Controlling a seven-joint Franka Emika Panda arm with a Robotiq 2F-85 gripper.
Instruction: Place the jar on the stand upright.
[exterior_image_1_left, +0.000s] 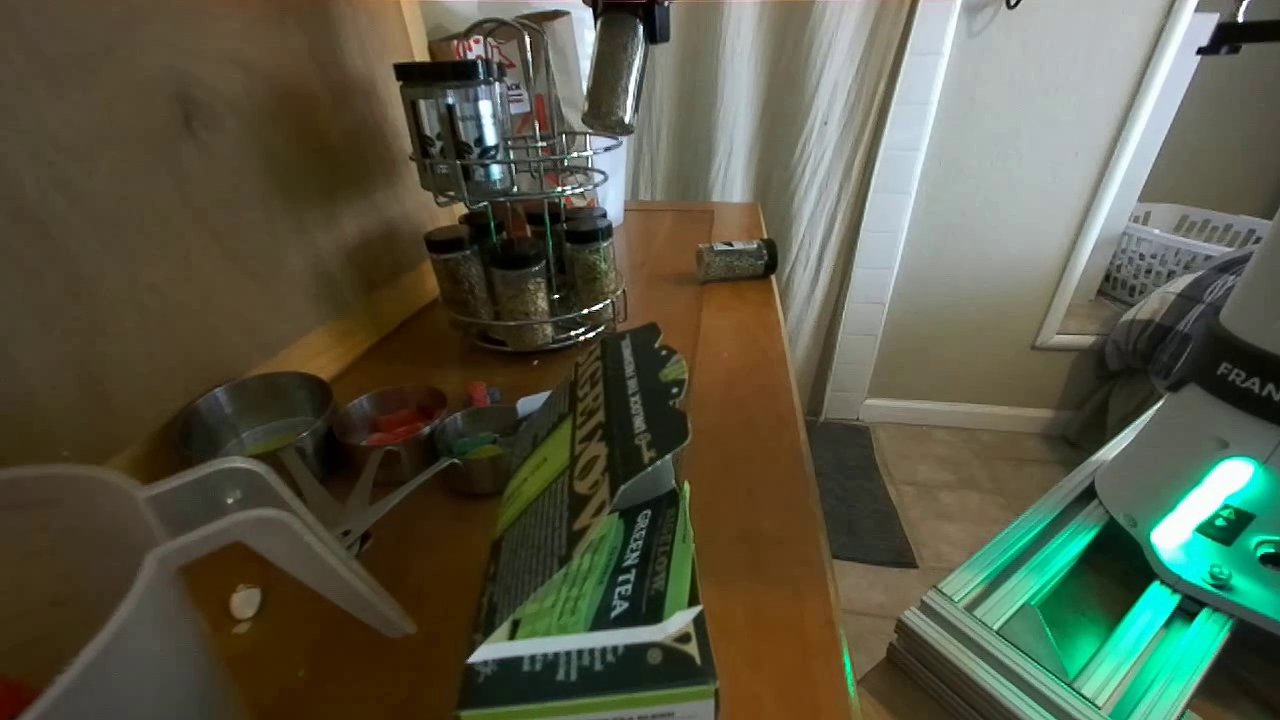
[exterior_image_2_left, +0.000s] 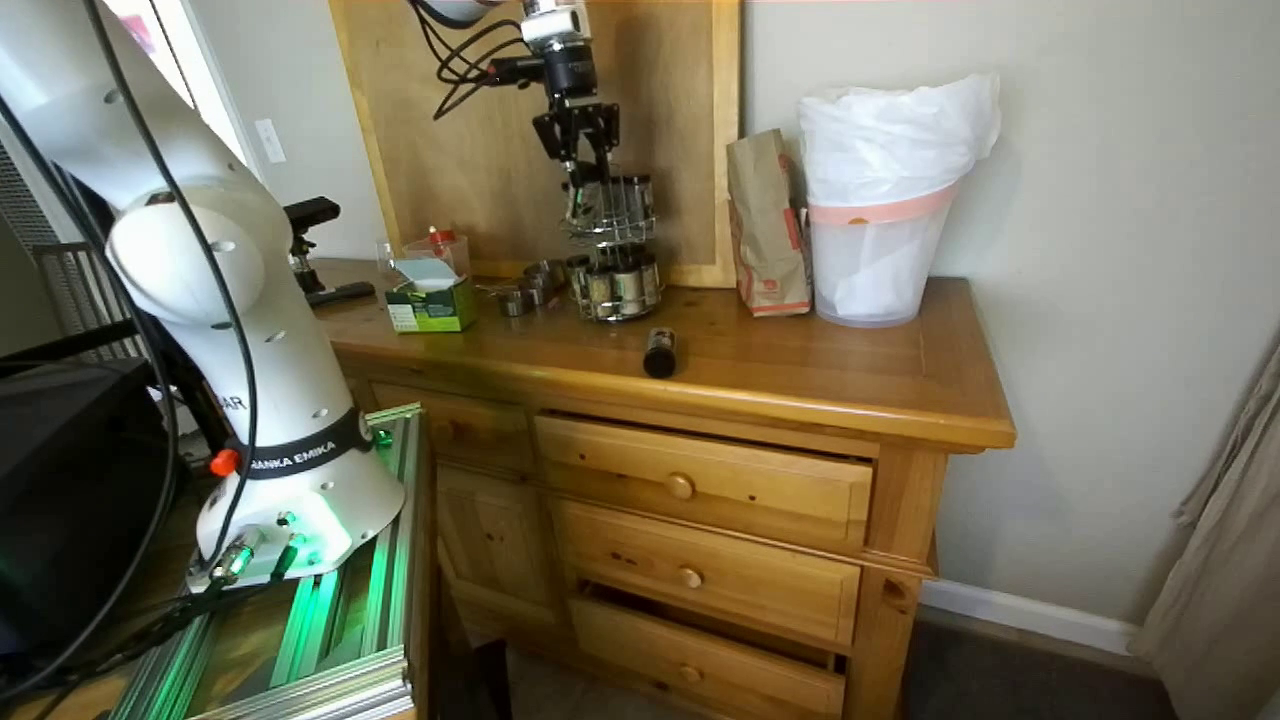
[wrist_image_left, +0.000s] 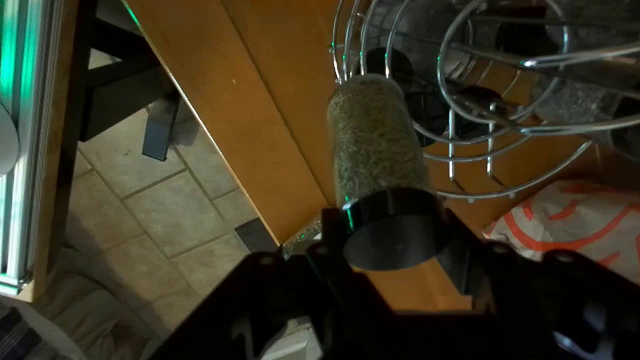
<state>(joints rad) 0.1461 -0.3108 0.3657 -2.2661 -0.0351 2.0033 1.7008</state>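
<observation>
My gripper (wrist_image_left: 392, 225) is shut on the black cap of a small clear jar (wrist_image_left: 375, 140) filled with dried herbs. In an exterior view the gripper (exterior_image_1_left: 628, 10) holds this jar (exterior_image_1_left: 615, 75) cap up and slightly tilted, its base near the stand's upper tier. The gripper (exterior_image_2_left: 590, 170) also shows above the stand in an exterior view. The stand is a two-tier chrome wire carousel (exterior_image_1_left: 530, 347), also seen in an exterior view (exterior_image_2_left: 610, 240) and the wrist view (wrist_image_left: 475, 197). Several jars stand upright in it. Another jar (exterior_image_1_left: 737, 260) lies on its side on the wooden top.
An open green tea box (exterior_image_1_left: 590, 560), metal measuring cups (exterior_image_1_left: 255, 410) and a plastic pitcher (exterior_image_1_left: 70, 560) stand along the wooden top. A paper bag (exterior_image_2_left: 765, 225) and a lined white bin (exterior_image_2_left: 870, 240) stand beside the stand. A wooden panel (exterior_image_2_left: 480, 180) rises behind.
</observation>
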